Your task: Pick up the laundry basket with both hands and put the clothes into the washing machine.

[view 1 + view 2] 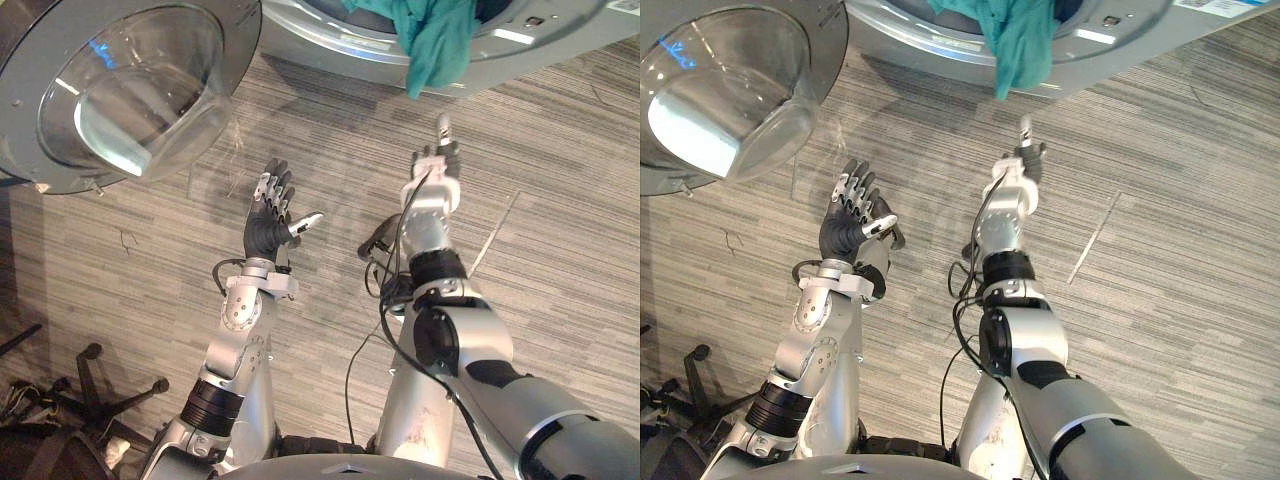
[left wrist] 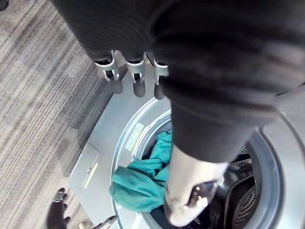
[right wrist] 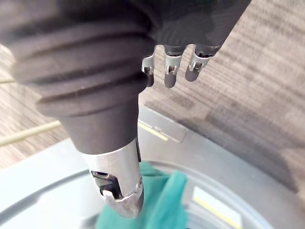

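So the biggest thing here is the grey striped carpet floor (image 1: 560, 200), which takes up most of the head views. Along its far edge is the washing machine (image 1: 330, 45), silver-grey front, and its round door (image 1: 130, 90) is swung wide open off to the robot's left, with the clear glass bowl in the middle catching the light. Down in the near left corner there's the black star base of an office chair (image 1: 95, 385), casters on the carpet.

The clothes: a teal garment (image 1: 435, 45) is bunched up in the mouth of the drum, and part of it flops out over the front rim and hangs down the machine's face. From the left wrist view you can see the rest of it sits just inside the dark drum (image 2: 248, 205), right at the opening. There's also a little rectangular flap (image 2: 86, 164) on the front panel off to one side of the opening.

Both arms are up in front of the machine, above the floor, not touching anything. The left hand (image 1: 268, 215) is released, fingers loosely spread, thumb out to the side, nothing in it. The right hand (image 1: 435, 165) is nearer the machine, just below the dangling teal cloth but apart from it, also relaxed and empty, thumb pointing toward the door opening.
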{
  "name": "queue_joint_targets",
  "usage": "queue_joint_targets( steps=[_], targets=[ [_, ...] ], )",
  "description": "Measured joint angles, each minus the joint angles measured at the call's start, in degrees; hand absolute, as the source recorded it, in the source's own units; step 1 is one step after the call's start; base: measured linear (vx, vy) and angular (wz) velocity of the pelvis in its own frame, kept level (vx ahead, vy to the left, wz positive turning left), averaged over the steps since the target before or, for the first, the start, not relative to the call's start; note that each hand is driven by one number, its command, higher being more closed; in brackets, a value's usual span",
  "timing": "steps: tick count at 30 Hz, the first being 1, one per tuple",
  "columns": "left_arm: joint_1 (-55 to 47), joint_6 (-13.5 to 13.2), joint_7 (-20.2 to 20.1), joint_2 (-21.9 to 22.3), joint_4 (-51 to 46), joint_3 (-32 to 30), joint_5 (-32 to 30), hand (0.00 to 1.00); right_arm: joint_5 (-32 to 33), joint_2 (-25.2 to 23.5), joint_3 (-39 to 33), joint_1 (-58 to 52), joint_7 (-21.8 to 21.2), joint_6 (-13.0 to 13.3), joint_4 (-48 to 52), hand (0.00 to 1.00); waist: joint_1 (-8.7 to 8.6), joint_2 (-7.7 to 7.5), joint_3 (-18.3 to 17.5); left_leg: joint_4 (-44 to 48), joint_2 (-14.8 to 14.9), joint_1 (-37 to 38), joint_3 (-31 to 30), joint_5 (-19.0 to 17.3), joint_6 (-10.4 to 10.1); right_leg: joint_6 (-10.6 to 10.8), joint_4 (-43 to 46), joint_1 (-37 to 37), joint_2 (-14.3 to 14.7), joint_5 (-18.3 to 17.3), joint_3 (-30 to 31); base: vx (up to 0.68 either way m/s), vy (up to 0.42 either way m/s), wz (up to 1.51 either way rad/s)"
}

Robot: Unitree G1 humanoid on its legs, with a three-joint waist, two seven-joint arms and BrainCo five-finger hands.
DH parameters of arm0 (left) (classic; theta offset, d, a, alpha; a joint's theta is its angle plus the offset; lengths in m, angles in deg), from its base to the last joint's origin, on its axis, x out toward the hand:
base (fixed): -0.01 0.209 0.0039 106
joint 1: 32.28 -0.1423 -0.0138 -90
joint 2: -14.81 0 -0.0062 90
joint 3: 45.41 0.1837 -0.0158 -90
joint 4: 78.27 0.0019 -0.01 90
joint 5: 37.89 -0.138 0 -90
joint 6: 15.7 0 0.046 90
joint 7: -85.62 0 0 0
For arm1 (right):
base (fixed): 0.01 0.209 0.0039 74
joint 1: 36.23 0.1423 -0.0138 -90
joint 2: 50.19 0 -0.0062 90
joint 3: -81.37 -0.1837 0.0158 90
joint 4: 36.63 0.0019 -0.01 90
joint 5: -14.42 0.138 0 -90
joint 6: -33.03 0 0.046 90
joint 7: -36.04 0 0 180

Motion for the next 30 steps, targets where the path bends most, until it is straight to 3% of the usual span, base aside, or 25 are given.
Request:
queue_joint_targets(
  steps=[6,9,11,16,20,22,23,25,30],
  targets=[
    [-0.09,0.55,-3.02,-1.44,2.33,-0.42,0.02,0.00,-7.70,0.11,7.40,-5.28,-6.33,-4.95,0.40,0.00,-0.12,-1.83,-0.94,-1.99,0.30,0.84,0.07,0.80,-1.06,0.44,-1.58,0.53,1.21,-0.01,0.00,-0.05,-0.053,-0.03],
    [-0.28,1.28,-4.33,-1.91,4.26,-0.44,-0.01,0.00,-10.28,-0.01,10.35,-8.91,-8.80,-5.37,0.84,0.00,-0.01,-2.04,-1.01,-3.02,0.32,2.17,0.03,1.11,-1.11,0.65,-3.34,2.29,1.98,0.55,-0.55,-0.03,-0.041,-0.02],
    [-1.20,1.37,-4.81,-2.43,4.28,-0.52,-0.02,0.00,-11.38,-0.11,10.83,-11.14,-9.43,-5.99,1.49,0.00,0.08,-3.05,-1.74,-4.08,0.14,2.48,0.22,1.23,-1.29,0.92,-4.20,2.44,2.23,0.80,-0.51,-0.01,-0.033,-0.03],
    [-1.45,1.38,-4.98,-2.46,3.83,-0.85,-0.03,0.00,-11.34,2.56,7.66,-8.38,-9.17,-6.18,3.09,0.00,0.20,-3.32,-1.87,-5.83,-0.59,2.45,0.11,1.92,-1.68,0.89,-5.24,2.38,2.23,1.25,-1.09,-0.01,-0.026,0.05],
    [-1.65,1.36,-4.53,-2.30,3.43,-2.41,-0.01,0.00,-11.14,8.45,0.74,0.56,-6.56,-5.59,2.88,0.00,0.55,-3.31,-1.87,-6.89,-1.13,2.41,-0.02,3.08,-0.83,0.09,-5.23,2.23,1.91,1.74,-1.86,-0.02,-0.025,0.08],
    [-1.96,1.35,-3.83,-2.12,1.54,-2.39,0.00,0.00,-9.82,14.87,-4.59,6.60,-3.13,-3.44,2.66,0.00,0.92,-3.30,-1.87,-7.35,-1.59,2.09,-0.70,3.67,-0.44,-0.03,-4.90,2.22,1.48,1.59,-2.57,-0.03,-0.019,0.17],
    [-1.96,1.18,-3.80,-2.03,1.32,-2.41,0.00,0.00,-8.06,16.21,-5.28,7.75,-1.36,-4.85,1.64,0.00,0.94,-3.30,-1.87,-7.72,-1.78,2.13,-0.89,3.85,-0.44,0.02,-4.88,2.29,1.34,1.54,-2.74,-0.03,-0.007,0.20],
    [-1.87,1.12,-3.63,-1.37,1.16,-2.16,0.01,0.00,-5.01,18.44,-9.05,9.07,2.09,-4.00,-1.49,0.00,1.43,-3.22,-1.90,-8.89,-2.69,2.10,-1.38,4.30,-0.69,0.16,-4.32,2.08,0.56,1.19,-3.20,-0.04,-0.002,0.19],
    [-1.87,1.33,-2.45,0.18,1.10,-2.15,0.11,0.00,3.47,22.58,-9.31,10.94,5.43,-2.96,-2.14,0.00,1.57,-2.95,-1.76,-8.94,-3.15,1.19,-2.41,4.59,-0.54,0.24,-3.94,1.99,0.00,1.04,-4.30,-0.05,-0.002,0.11]
  ],
)
